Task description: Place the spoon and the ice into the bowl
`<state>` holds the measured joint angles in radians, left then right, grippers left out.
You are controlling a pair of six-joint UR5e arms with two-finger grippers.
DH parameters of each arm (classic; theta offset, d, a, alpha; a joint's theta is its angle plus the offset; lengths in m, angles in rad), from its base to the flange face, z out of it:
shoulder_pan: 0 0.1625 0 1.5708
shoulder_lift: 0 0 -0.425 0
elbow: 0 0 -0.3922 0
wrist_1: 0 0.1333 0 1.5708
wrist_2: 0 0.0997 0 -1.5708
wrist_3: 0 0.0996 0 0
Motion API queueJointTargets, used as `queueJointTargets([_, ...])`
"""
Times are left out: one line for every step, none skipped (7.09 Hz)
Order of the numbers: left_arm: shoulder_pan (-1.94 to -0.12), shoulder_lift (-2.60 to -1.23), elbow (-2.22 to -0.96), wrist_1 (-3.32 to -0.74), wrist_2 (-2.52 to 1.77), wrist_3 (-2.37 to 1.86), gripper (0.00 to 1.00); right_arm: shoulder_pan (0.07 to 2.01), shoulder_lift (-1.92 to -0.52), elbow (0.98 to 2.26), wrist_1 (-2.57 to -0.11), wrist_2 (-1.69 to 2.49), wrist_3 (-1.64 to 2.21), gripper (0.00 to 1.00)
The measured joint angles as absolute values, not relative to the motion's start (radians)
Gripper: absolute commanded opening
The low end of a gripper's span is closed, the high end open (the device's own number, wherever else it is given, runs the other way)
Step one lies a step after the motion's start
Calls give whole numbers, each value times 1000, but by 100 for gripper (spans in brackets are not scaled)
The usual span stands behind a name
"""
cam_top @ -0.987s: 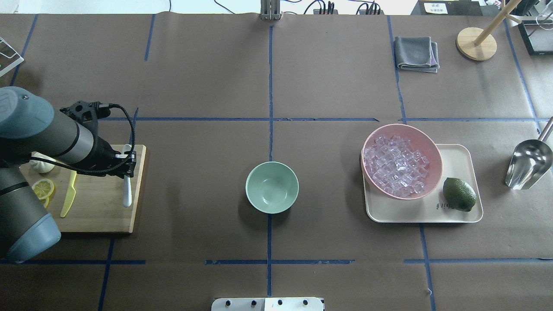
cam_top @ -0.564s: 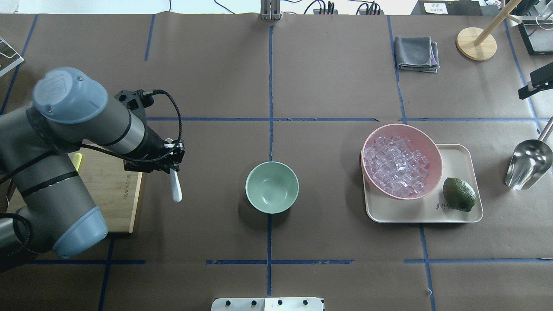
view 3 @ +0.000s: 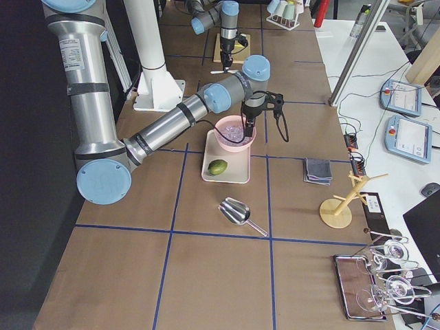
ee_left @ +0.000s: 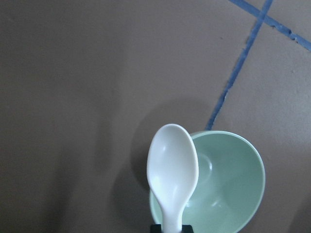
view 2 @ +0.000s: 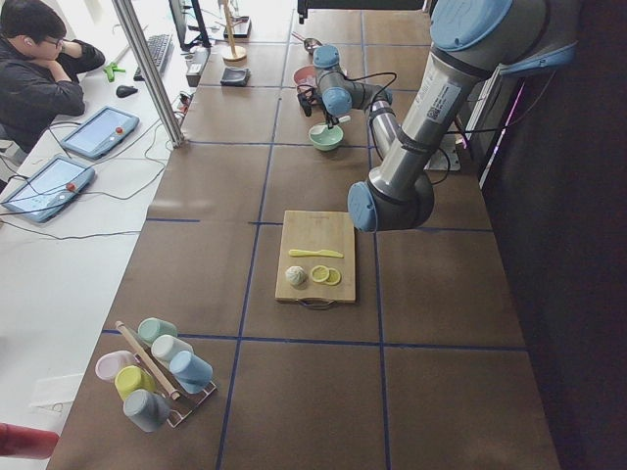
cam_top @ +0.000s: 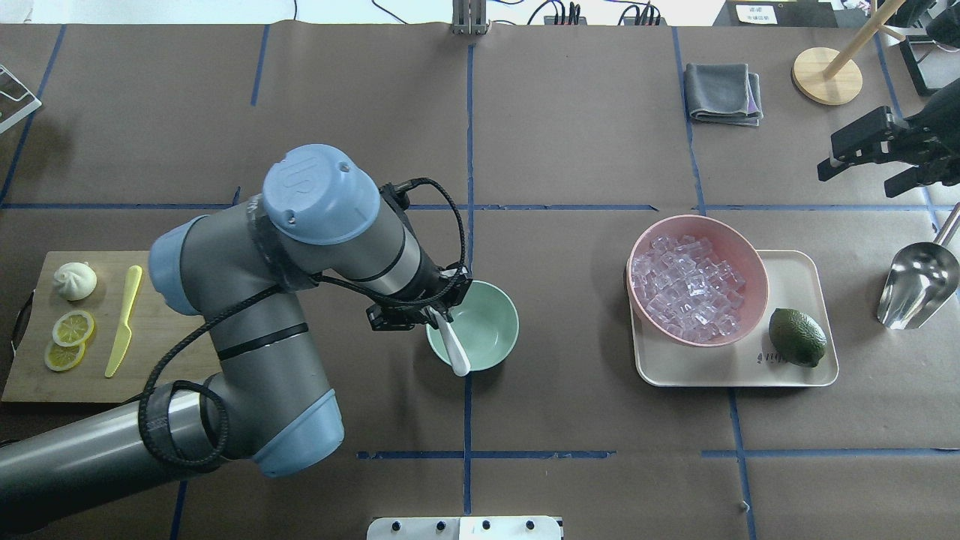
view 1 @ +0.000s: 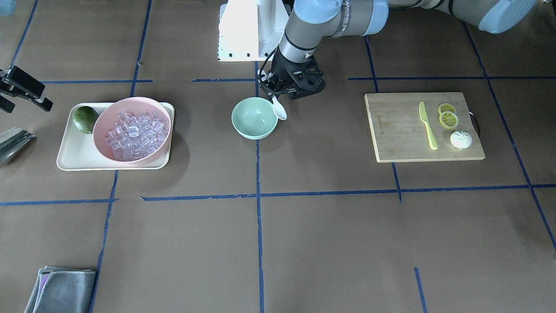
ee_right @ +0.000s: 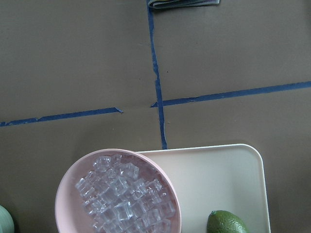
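Observation:
My left gripper [cam_top: 429,313] is shut on the handle of the white spoon [cam_top: 454,349] and holds it tilted, scoop down, over the near-left rim of the mint-green bowl [cam_top: 484,322]. The left wrist view shows the scoop [ee_left: 172,170] over the bowl's edge [ee_left: 233,184]; the bowl is empty. The ice [cam_top: 688,286] fills the pink bowl [cam_top: 752,259] on the right, and also shows in the right wrist view [ee_right: 126,199]. My right gripper [cam_top: 862,161] hangs open and empty, high up beyond and to the right of the pink bowl.
The pink bowl and a lime [cam_top: 797,337] sit on a cream tray [cam_top: 799,281]. A metal scoop [cam_top: 919,285] lies right of the tray. A cutting board [cam_top: 157,352] at the left holds a yellow-green knife [cam_top: 124,319], lemon slices and a bun. A grey cloth [cam_top: 724,91] lies at the far right.
My left arm has carried the spoon from the cutting board rightwards to the mint-green bowl. My right gripper has come into view at the upper right.

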<state>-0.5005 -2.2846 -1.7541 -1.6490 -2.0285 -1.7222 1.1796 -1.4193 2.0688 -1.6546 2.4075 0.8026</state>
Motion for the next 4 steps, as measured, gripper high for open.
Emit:
queueJointTargets([-491, -2320, -1705, -1655, -2021, -1726, 0, 1156, -1407, 2073, -1631, 2393, 858, 100])
queueJointTargets([-484, -2335, -1680, -1661, -2018, -1727, 4, 1130, -1399, 2075, -1602, 2369, 909, 100])
queueJointTargets([-474, -2339, -1669, -1666, -2018, -1727, 8, 1103, -1394, 2076, -1583, 2343, 944, 100])
queueJointTargets([-463, -2340, -1663, -1668, -2017, -1726, 15, 1085, -1388, 2077, -1576, 2326, 959, 100])
